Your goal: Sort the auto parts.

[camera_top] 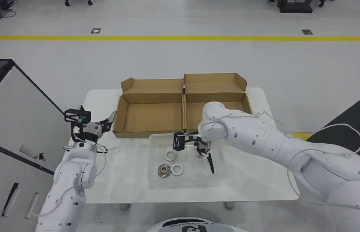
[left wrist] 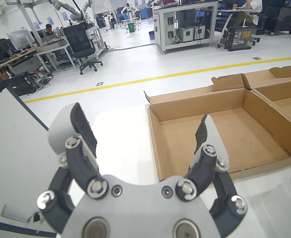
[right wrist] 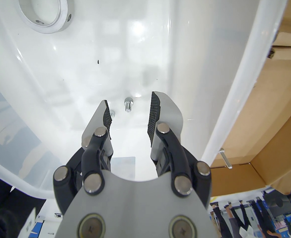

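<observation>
Currently, right tool (right wrist: 130, 100) parted above small threaded steel bolt (right wrist: 127, 105), glossy white tray (right wrist: 246, 75), left tool (left wrist: 140, 110) released.

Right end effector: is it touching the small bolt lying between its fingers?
Apart. The right wrist view shows the bolt with bare tray either side, clear of the open right end effector.

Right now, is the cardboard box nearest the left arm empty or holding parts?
Empty. The left cardboard box shows bare brown floor in both the top and left wrist views.

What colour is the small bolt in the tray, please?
Small metal bolt: shiny silver; best in right wrist view.
</observation>
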Robot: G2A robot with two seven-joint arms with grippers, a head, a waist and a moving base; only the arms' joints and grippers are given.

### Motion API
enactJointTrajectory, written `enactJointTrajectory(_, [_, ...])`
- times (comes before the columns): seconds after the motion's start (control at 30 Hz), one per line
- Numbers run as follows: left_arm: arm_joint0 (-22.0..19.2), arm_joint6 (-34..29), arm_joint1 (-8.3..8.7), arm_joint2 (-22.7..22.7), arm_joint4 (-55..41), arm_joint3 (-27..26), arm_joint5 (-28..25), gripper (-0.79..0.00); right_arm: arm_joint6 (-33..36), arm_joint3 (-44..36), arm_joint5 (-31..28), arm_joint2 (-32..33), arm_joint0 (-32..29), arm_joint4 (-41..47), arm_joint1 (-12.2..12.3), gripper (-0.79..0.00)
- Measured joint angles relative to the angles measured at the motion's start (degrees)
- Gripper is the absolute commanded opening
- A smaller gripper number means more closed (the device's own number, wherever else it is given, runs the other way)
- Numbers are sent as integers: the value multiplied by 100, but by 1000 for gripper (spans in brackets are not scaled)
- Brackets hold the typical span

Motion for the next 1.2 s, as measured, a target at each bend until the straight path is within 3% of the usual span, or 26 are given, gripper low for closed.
enactJointTrajectory(0.47, [0, 0, 0, 0, 0, 0, 0, 0, -54, 365, -55, 0, -115, -62, -138, -499])
enactJointTrajectory(1.2, [0, 0, 0, 0, 0, 0, 0, 0, 67, 308, 67, 0, -168, -76, -132, -554])
